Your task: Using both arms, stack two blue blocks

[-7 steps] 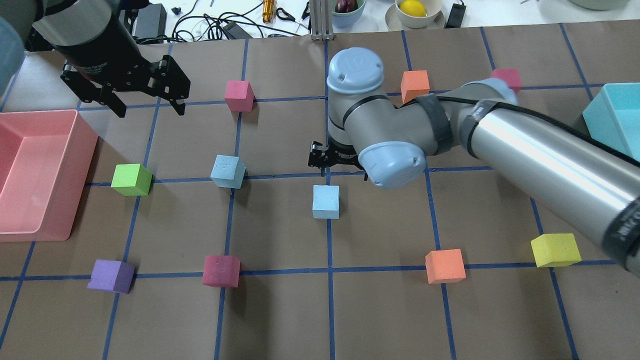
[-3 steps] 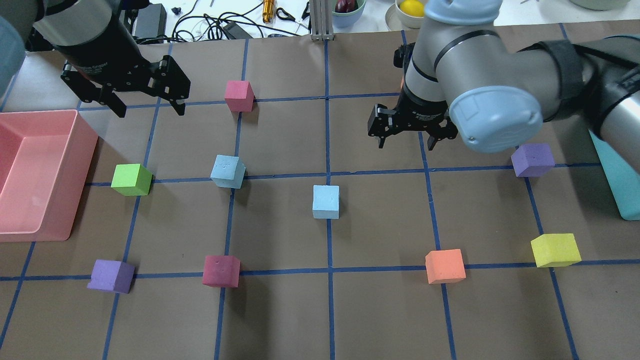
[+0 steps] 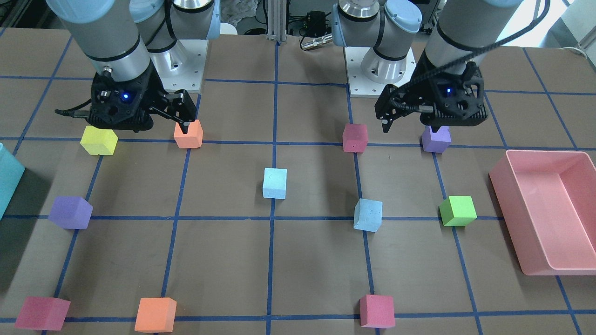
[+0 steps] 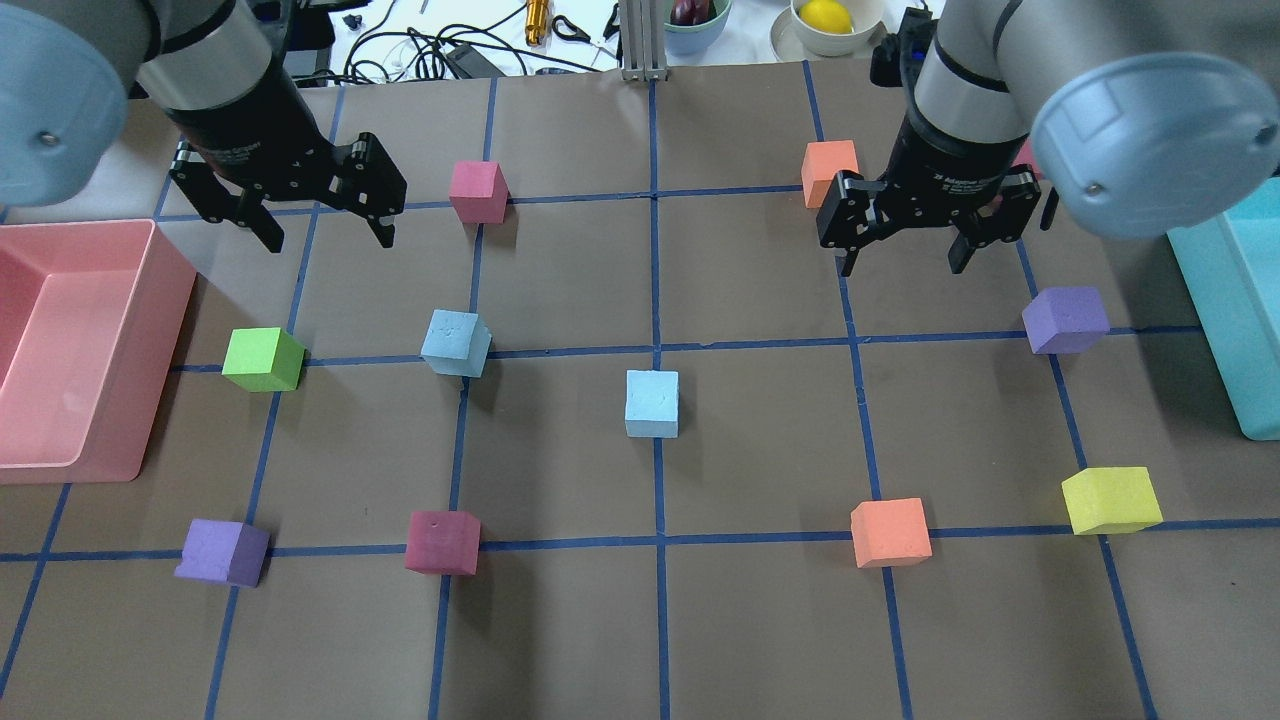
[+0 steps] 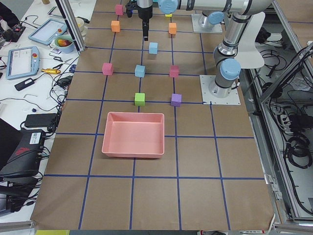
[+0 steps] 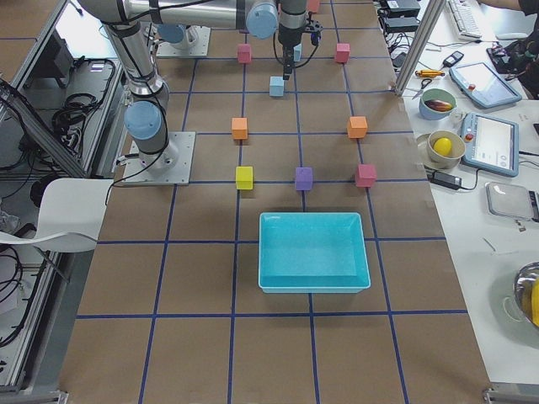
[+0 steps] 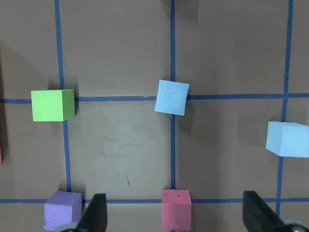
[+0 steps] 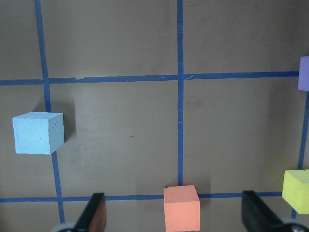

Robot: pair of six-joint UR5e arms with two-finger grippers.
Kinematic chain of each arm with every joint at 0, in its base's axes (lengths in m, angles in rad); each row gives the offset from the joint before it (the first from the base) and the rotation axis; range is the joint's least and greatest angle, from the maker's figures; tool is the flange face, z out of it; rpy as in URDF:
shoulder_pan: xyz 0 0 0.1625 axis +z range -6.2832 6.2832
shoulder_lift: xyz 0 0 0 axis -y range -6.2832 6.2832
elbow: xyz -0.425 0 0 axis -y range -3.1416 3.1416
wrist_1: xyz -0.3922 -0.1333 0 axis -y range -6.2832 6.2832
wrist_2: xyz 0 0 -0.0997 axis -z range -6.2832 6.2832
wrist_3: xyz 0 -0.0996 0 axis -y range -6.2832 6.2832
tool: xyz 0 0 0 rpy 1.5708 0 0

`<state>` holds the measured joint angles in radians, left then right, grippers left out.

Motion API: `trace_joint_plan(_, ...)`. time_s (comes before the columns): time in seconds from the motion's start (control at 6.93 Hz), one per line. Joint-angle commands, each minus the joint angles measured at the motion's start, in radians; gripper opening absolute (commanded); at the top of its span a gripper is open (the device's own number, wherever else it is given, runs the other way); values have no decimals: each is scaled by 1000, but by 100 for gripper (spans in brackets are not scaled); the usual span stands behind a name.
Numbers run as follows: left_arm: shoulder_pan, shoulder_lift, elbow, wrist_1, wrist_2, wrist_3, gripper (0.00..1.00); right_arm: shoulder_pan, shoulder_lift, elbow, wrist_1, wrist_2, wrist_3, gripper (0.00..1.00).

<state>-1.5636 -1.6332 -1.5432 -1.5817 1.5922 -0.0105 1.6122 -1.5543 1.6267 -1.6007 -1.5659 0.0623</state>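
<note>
Two pale blue blocks lie apart on the brown table. One blue block (image 4: 652,403) (image 3: 274,183) is at the centre. The other blue block (image 4: 456,343) (image 3: 368,215) is to its left. My left gripper (image 4: 330,238) (image 3: 412,126) hovers open and empty, farther back than the left block. The left wrist view shows both blocks (image 7: 172,97) (image 7: 288,139) below its open fingers (image 7: 94,215). My right gripper (image 4: 903,262) (image 3: 144,126) hovers open and empty at the far right. The right wrist view shows the centre block (image 8: 37,133) at its left.
A pink bin (image 4: 160,330) stands at the left edge and a teal bin (image 4: 1215,300) at the right edge. Scattered cubes: green (image 4: 262,359), purple (image 4: 1066,320) (image 4: 222,552), orange (image 4: 889,532) (image 4: 829,170), yellow (image 4: 1110,499), magenta (image 4: 442,542) (image 4: 478,191).
My right arm has swung from over the table's centre up and to the right; its gripper stays open. My left gripper has shifted slightly right. The blocks have not moved.
</note>
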Motion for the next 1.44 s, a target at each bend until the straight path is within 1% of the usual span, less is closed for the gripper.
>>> trace_joint_plan(0.0,-4,-77,-122,206,0,-11,100,-35,-23,-8,31,-6,-9,100)
trace_joint_plan(0.14,-3,-127,-191,386,-1,1,100,-44,-27,-11,38,-8,-12,100)
trace_joint_plan(0.29,-3,-181,-218,458,0,77,100,-52,-29,-13,35,-6,-24,100)
trace_joint_plan(0.58,-4,-253,-229,462,3,172,100,-66,-29,-11,44,-8,-24,100)
trace_joint_plan(1.15,-4,-370,-235,473,-6,172,100,-67,-41,-10,47,-8,-24,100)
trace_joint_plan(1.3,-4,-379,-232,485,-6,173,83,-66,-41,-10,47,-5,-24,100)
